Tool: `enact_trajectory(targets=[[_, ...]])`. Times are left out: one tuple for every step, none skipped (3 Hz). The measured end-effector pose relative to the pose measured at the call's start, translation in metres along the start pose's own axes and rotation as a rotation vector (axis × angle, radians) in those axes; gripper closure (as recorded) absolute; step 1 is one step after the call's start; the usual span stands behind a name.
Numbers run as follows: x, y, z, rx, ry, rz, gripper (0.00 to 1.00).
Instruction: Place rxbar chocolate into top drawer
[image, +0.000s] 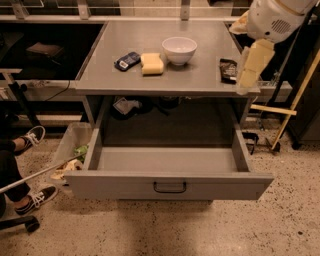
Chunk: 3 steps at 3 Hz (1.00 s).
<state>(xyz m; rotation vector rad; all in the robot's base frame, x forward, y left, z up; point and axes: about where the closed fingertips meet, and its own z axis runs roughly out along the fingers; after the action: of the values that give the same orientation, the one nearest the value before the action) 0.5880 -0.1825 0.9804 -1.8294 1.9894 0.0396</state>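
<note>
The rxbar chocolate (228, 70), a dark flat bar, lies on the grey table top (150, 30) near its right edge. The top drawer (170, 165) is pulled fully open below the table, its black wire handle (170, 187) centred on the front, and a dark item and a grey packet show at its back left. My arm comes in from the top right, with a white housing and a cream link. My gripper (246, 82) hangs at the table's right edge, just right of the bar and partly overlapping it in view.
A white bowl (179, 50), a yellow sponge (152, 63) and a blue-black packet (127, 60) sit mid-table. A bin (75, 145) and a seated person's shoes (32, 136) are on the left. A wooden frame (285, 115) leans on the right.
</note>
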Motion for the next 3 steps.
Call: enact_trajectory(targets=[[-0.013,-0.038,0.056,-0.099,-0.044,-0.04,0.0],[-0.012,-0.07,0.106,-0.145,-0.08,-0.02,0.0],[0.003,-0.1,0.12,-0.086,-0.151,0.054,0.0]])
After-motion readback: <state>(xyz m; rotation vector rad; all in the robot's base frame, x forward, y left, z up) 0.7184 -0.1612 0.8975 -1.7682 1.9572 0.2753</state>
